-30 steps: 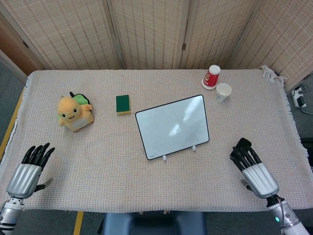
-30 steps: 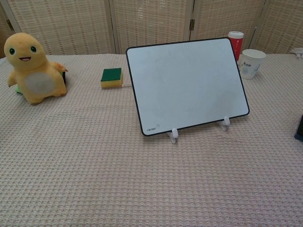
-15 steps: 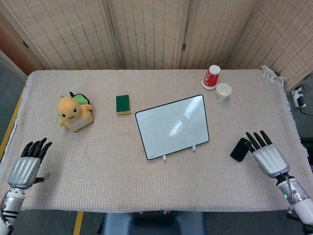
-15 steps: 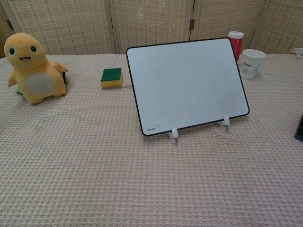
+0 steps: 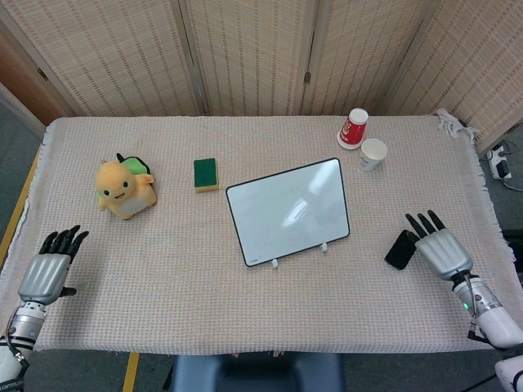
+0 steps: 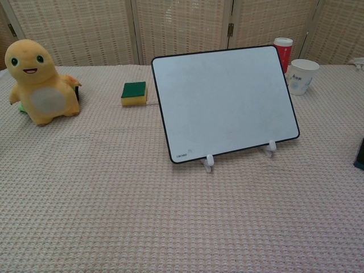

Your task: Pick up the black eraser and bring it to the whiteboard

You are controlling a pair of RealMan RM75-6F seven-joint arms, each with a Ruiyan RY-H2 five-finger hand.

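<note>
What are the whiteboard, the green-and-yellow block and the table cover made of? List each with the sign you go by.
Whiteboard: smooth, glossy white panel, likely coated plastic or melamine, with reflections showing from above; dark thin frame, small white feet.
Green-and-yellow block: looks like a foam sponge with a matte green scouring layer.
Table cover: beige woven cloth with a waffle texture.

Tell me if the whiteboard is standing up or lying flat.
Standing, tilted back. The whiteboard leans on two small white feet on the table, its face sloping away in the chest view.
</note>
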